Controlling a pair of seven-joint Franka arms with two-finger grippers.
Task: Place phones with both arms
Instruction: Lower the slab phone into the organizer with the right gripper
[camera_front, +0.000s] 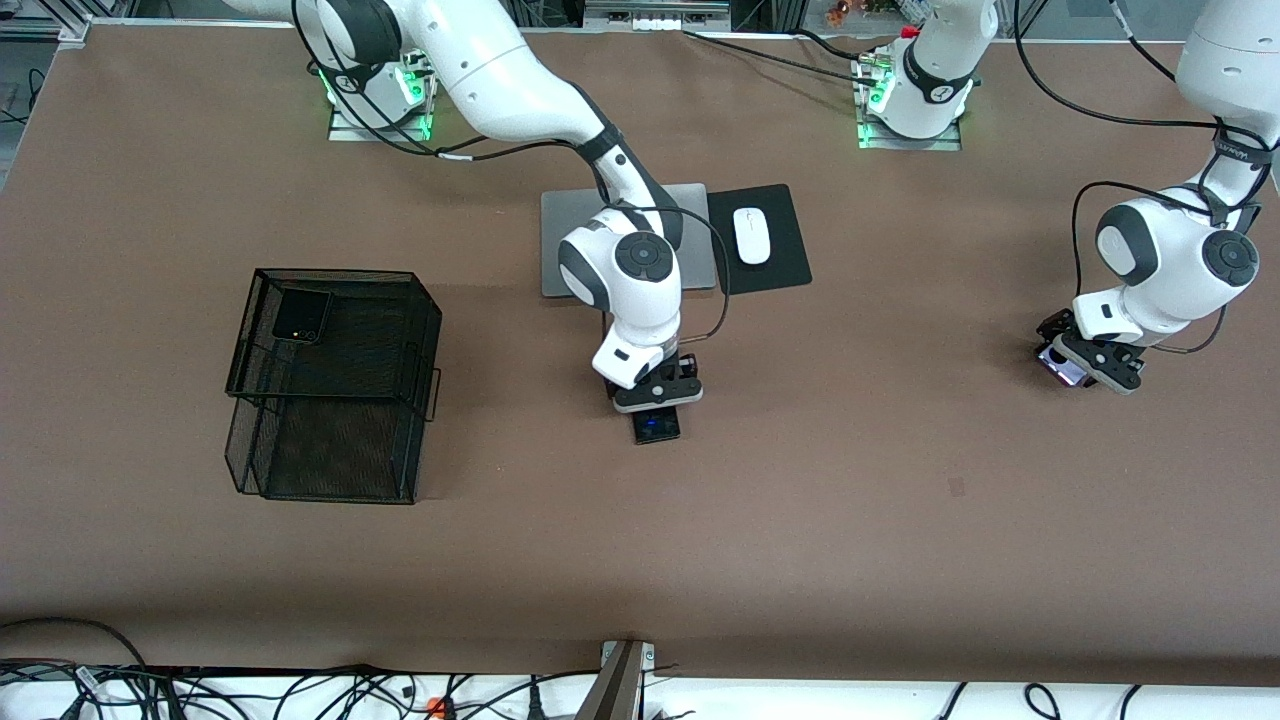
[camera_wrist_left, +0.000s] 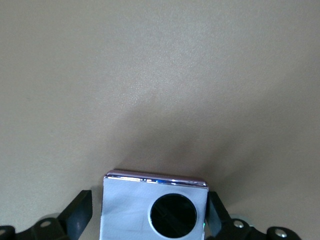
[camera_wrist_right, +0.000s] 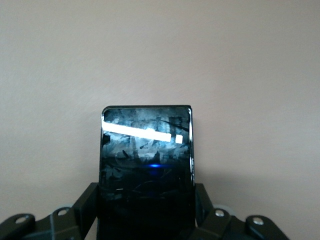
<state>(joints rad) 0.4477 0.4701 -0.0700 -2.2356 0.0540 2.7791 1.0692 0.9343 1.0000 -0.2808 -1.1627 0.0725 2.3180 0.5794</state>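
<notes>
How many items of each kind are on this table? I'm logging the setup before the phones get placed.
Phones: 3 (black flip phone, black slab phone, lilac flip phone)
Mesh basket: 1
Laptop: 1
Mouse: 1
Mouse pad: 1
Total: 7

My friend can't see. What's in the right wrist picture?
A long black phone lies on a plain tan table, between the right gripper's two black fingers. Its shiny screen reflects a white bar of light and a small blue glow.
</notes>
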